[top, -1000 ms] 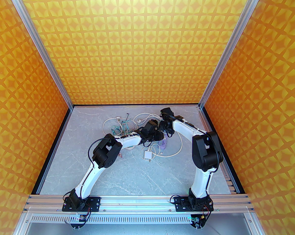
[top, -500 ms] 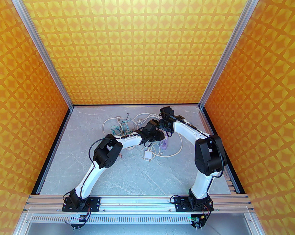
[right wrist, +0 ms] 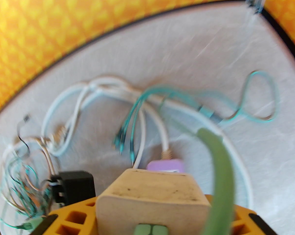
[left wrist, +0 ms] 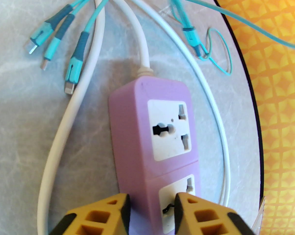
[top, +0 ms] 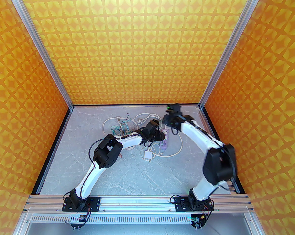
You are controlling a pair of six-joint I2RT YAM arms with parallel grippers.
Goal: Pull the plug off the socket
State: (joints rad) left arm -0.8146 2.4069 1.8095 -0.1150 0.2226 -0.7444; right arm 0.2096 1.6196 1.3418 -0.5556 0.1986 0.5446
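The plug (right wrist: 153,194) is off the power strip (left wrist: 149,131) and up in the air, gripped by the right gripper (right wrist: 154,217). It's a chunky cream block with rounded corners, a bit grubby, with dark specks along its top edge. A thick green cable (right wrist: 223,170) curves away from its right side, and there's a small green piece at its near end. The right wrist view is smeared, so finer detail is lost. The yellow fingers (right wrist: 66,219) sit closed against the plug's two sides, and past it a corner of the purple strip peeks out on the table (right wrist: 211,57) below.

The power strip lies flat on the grey marbled table, towards the back and right of the middle, as the top view shows. It's lilac with two white outlet faces, their slots uncovered, and a white cord (left wrist: 142,33) runs out of its far end and loops round both sides.

The left gripper (left wrist: 152,212) is down over the strip's middle, its fingers partly apart. I can't tell whether they are actually pinching it.

Teal cables (left wrist: 54,50) with three connector tips lie just beyond the strip's far left corner.
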